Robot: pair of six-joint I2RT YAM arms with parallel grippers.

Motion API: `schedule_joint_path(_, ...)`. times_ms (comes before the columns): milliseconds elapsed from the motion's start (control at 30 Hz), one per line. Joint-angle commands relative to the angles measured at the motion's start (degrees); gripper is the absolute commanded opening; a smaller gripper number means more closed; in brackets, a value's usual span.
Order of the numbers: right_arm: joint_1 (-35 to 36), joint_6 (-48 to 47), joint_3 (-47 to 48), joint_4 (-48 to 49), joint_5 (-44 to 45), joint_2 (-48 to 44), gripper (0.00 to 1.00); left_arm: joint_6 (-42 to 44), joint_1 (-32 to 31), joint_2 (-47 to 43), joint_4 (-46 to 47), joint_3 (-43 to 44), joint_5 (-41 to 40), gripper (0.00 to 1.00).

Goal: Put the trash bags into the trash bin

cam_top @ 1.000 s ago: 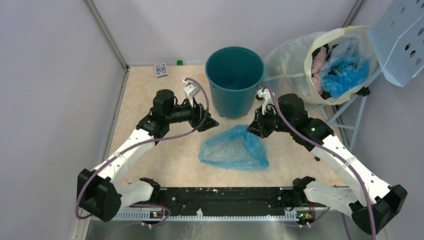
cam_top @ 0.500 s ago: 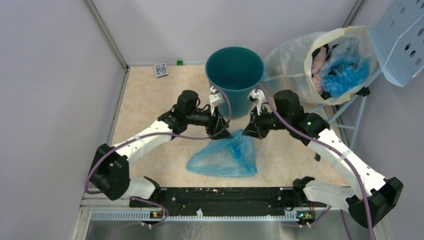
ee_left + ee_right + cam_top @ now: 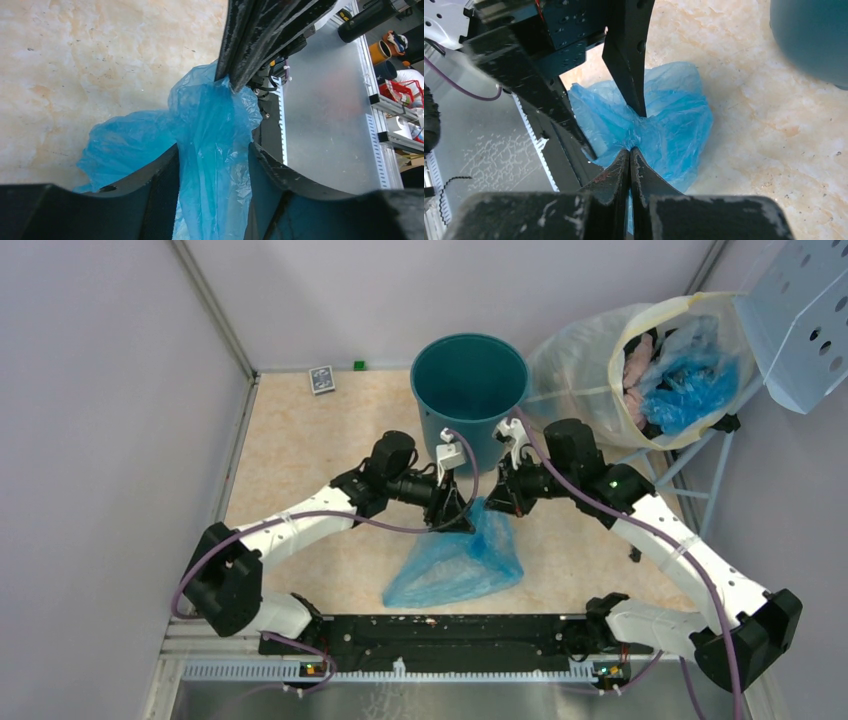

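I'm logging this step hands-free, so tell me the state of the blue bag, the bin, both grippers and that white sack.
trash bag: crumpled, top pinched, outside the bin.
trash bin: upright, open, looks empty.
right gripper: shut on the trash bag.
left gripper: open, straddling the bag.
white sack: mouth open, stuffed.

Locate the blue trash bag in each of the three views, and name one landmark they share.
Top external: blue bag at lower centre, in front of the bin.
Left wrist: centre to bottom, running between the spread fingers of the left gripper.
Right wrist: centre, just beyond the right gripper, shut on it.
Shared landmark: the beige marbled tabletop under it.
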Motion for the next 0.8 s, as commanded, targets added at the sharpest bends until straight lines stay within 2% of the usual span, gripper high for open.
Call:
schedule_joint_path(0,-0.1,-0.2,1.9,3.0,-1.0,-1.4,0.00,-1.7,-0.2,1.6,3.8,-0.2,-0.6,0.52)
schedule_joint_path(67,-0.1,-0.2,1.7,2.8,-1.7,-1.8,0.00,-3.1,-0.3,2.1,5.6,-0.3,-0.4,0.42)
schedule_joint_path(167,-0.1,-0.3,1.3,1.9,-0.4,-2.5,0.00,-5.1,-0.3,2.8,7.5,0.1,0.3,0.17)
schedule_joint_path(267,-0.1,-0.3,0.8,1.3,3.3,-3.4,0.00,-5.4,-0.2,2.4,6.1,1.2,-0.2,0.00)
schedule_joint_path(333,-0.1,0.1,0.3,0.9,6.4,-3.8,0.10,-4.5,-0.3,1.2,2.9,2.1,-2.3,0.00)
schedule_joint_path(433,-0.1,0.2,-0.7,0.8,8.0,-4.2,0.42,-3.1,-0.3,-0.7,-4.0,4.8,-7.0,0.00)
schedule_joint_path(567,-0.1,1.1,-5.5,4.2,8.9,-6.8,0.71,-1.8,-0.3,-2.3,-11.1,8.7,-10.2,0.00)
schedule_joint_path(667,-0.1,1.2,-9.9,6.7,7.7,-8.4,0.80,-0.8,-0.2,-3.3,-13.7,10.6,-9.4,0.00)
schedule_joint_path(767,-0.1,1.3,-12.7,8.3,6.3,-8.8,0.84,1.4,-0.2,-3.8,-17.2,12.8,-8.7,0.00)
